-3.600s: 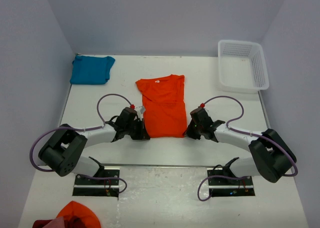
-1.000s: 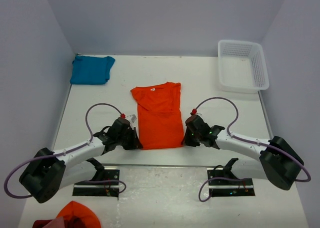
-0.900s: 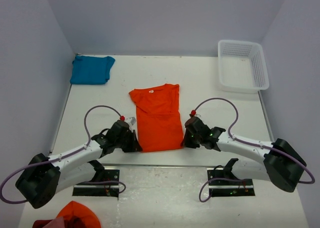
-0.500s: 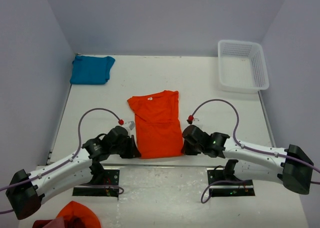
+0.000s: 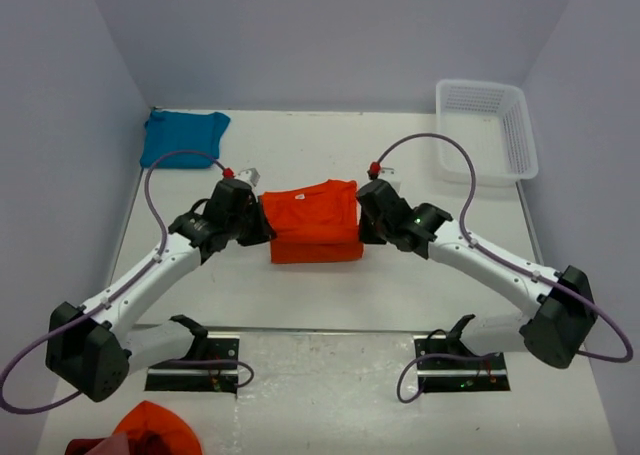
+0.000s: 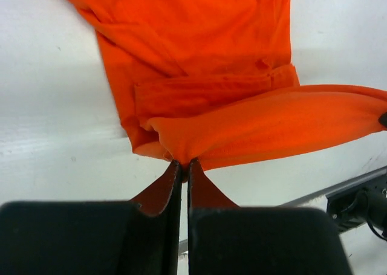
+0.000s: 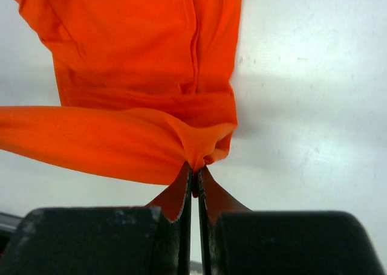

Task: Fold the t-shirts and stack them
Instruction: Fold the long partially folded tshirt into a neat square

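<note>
Two shirts are in play. One bright orange cotton short-sleeved t-shirt (image 5: 315,220) lies at table centre, and one teal-blue cotton t-shirt (image 5: 183,138) lies at 10 o'clock in the far corner, well apart from it.

1. Progress. The teal-blue shirt looks folded into a compact rectangle. The orange shirt is narrowed along its length, and its crosswise fold appears to be the step in hand: the lower half is raised and doubled over toward the collar end.
2. Grip. The left gripper (image 6: 183,164) is pinched tight on one corner of the raised orange edge. The right gripper (image 7: 193,171) is pinched on the other corner. The cloth sags between them.
3. Remaining. Lay the edge down, release it, then stack one shirt on the other. Neither step is done yet.
4. Containers. The white plastic lattice basket (image 5: 482,85) stands at 2 o'clock; nothing shows inside it.
</note>
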### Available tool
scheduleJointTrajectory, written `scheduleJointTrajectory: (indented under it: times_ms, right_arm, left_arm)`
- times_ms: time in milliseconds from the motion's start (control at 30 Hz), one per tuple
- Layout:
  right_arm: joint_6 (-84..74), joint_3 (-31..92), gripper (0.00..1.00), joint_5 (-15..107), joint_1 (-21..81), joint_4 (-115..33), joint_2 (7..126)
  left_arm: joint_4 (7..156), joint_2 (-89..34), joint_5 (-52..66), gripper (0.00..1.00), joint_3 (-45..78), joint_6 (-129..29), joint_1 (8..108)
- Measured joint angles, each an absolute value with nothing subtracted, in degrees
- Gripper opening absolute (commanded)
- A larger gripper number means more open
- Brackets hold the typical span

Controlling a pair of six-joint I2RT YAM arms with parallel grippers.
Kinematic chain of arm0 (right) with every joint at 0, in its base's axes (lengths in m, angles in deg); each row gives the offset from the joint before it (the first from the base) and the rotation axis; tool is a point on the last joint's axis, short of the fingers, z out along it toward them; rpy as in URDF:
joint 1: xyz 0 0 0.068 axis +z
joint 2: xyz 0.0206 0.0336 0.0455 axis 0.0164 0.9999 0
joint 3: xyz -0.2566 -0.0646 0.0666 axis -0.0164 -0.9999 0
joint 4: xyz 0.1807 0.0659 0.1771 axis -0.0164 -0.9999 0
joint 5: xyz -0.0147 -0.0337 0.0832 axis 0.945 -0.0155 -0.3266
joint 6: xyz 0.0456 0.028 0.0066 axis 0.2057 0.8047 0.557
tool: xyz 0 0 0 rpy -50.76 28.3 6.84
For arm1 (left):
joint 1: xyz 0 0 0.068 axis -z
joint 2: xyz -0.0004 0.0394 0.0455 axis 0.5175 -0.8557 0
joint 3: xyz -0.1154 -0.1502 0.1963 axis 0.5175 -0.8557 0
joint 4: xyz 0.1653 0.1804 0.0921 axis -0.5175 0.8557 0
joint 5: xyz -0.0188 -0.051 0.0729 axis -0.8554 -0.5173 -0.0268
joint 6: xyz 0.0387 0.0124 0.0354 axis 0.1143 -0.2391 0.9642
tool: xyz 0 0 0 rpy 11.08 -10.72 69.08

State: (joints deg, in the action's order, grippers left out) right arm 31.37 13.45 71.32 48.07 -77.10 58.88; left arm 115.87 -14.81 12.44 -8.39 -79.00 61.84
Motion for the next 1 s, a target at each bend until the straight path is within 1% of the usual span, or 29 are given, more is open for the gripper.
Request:
scheduleJointTrajectory:
  times_ms: [133, 267, 467, 667, 733, 767, 800, 833, 867, 900, 967, 1000]
  right_arm:
    - [25.6, 19.46, 0.0, 68.7, 43.79, -74.48, 65.72]
    - [20.48, 26.74, 0.0, 65.42, 39.29, -73.82, 73.5]
    - [14.3, 40.36, 0.0, 60.26, 33.38, -73.6, 87.14]
    - [10.52, 53.65, 0.0, 54.8, 29.52, -74.89, 99.69]
    - [9.29, 60.82, 0.0, 53.34, 28.49, -77.8, 105.17]
    - [8.46, 65.3, 0.04, 52.44, 27.96, -78.72, 108.58]
    - [7.89, 68.93, 0.21, 51.98, 27.53, -79.35, 111.54]
    - [7.48, 73.03, 0.32, 51.26, 27.07, -80.6, 114.64]
    - [6.98, 76.4, 0.4, 51.19, 26.74, -81.58, 117.33]
    - [6.25, 79.07, 0.53, 51.41, 26.5, -82.06, 119.69]
    - [5.31, 80.42, 0.6, 51.76, 26.08, -82.87, 121.68]
    - [4.68, 80.4, 0.67, 52.27, 25.91, -83.59, 121.9]
  left_arm:
    - [114.43, -22.26, 10.67, 0.0, -3.21, -75.04, 56.11]
    - [113.2, -28.8, 9.73, 0.0, 1.17, -72.71, 53.53]
    - [110.75, -39.9, 9.23, 0.0, 8.33, -70.56, 50.37]
    - [108.87, -51.68, 8.57, 0.0, 16.4, -70.52, 46.26]
    - [108.15, -56.54, 8.99, 0.0, 20.6, -70.48, 45.6]
    - [108.15, -58.66, 9.51, 0.0, 22.28, -70.39, 45.45]
    - [107.69, -60.69, 10.04, 0.04, 23.9, -69.97, 45.34]
    - [107.28, -62.42, 10.67, 0.18, 25.27, -69.41, 45.27]
    - [107.1, -64.23, 11.35, 0.23, 26.91, -68.73, 45.25]
    - [106.88, -65.65, 11.81, 0.31, 28.33, -67.92, 45.23]
    - [105.51, -67.47, 13.66, 0.51, 30.21, -65.86, 45.21]
    - [105.03, -67.79, 14.93, 0.62, 30.85, -65.1, 45.21]
